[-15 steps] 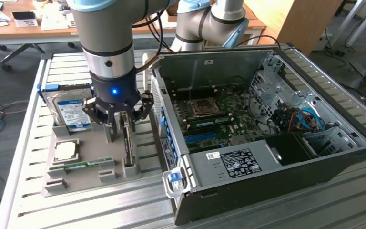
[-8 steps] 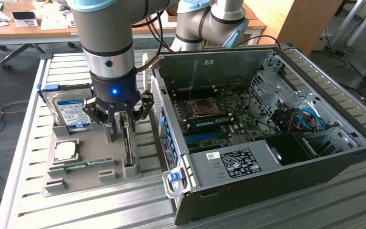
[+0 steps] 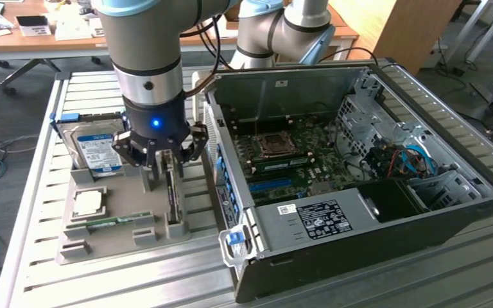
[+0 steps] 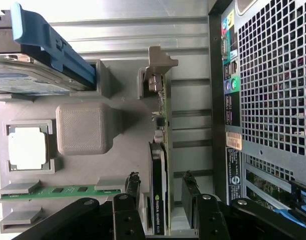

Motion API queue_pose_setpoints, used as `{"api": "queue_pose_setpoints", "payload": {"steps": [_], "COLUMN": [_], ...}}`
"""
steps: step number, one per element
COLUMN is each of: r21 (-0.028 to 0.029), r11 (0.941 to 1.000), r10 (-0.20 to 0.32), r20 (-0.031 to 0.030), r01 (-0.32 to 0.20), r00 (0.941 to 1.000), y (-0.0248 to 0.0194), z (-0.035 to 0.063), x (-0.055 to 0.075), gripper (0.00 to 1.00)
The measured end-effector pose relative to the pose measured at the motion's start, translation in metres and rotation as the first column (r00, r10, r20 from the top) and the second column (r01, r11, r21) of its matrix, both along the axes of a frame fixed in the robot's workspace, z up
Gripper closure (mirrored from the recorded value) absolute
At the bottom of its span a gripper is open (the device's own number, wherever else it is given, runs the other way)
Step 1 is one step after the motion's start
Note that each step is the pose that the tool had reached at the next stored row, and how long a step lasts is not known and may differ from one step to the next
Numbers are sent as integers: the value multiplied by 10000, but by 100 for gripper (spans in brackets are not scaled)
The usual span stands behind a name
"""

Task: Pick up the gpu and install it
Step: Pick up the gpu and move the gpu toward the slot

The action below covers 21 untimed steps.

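The gripper (image 4: 161, 176) is positioned low over the gpu (image 4: 161, 145), with its jaws spread and one finger (image 4: 133, 187) to each side of the card. A gap is left on both sides, so nothing is grasped and no contact can be made out. The gpu is stood on its long edge in a narrow slot of the grey holder (image 4: 82, 127), directly between and below the fingers. Its black fan cover is turned toward one finger and its green board toward the other, and its silver bracket is at the end farthest from the gripper. The card is probably kept upright this way so that its two flat faces are offered to the jaws. A little farther off to one side of the gripper, a memory stick (image 4: 62, 190) is laid in its groove. Beyond it a processor (image 4: 26, 152) is seated in a square pocket, and a hard drive (image 4: 32, 75) is propped on edge. To the other side, the computer case (image 3: 452, 212) is set close by the holder. It is laid on its side with the panel off, presumably so that the motherboard (image 3: 289, 157) can be reached from above.
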<state>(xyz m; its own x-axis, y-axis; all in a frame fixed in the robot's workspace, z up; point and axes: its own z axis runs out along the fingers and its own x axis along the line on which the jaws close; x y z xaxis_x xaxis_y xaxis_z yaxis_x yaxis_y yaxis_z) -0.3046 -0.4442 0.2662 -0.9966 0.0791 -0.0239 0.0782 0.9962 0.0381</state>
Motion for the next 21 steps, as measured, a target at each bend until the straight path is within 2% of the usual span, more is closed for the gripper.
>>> {"api": "queue_pose_setpoints", "payload": {"steps": [8,15,21], "r21": [-10,-55,-77], "r11": [10000,10000,10000], "r10": [2,1,0], "r20": [-3,-2,0], "r01": [-2,-1,0], "r00": [10000,10000,10000], "y": [-9,-77,-90], "z": [-83,-103,-140], "x": [1,1,0], "gripper": [53,53,53]}}
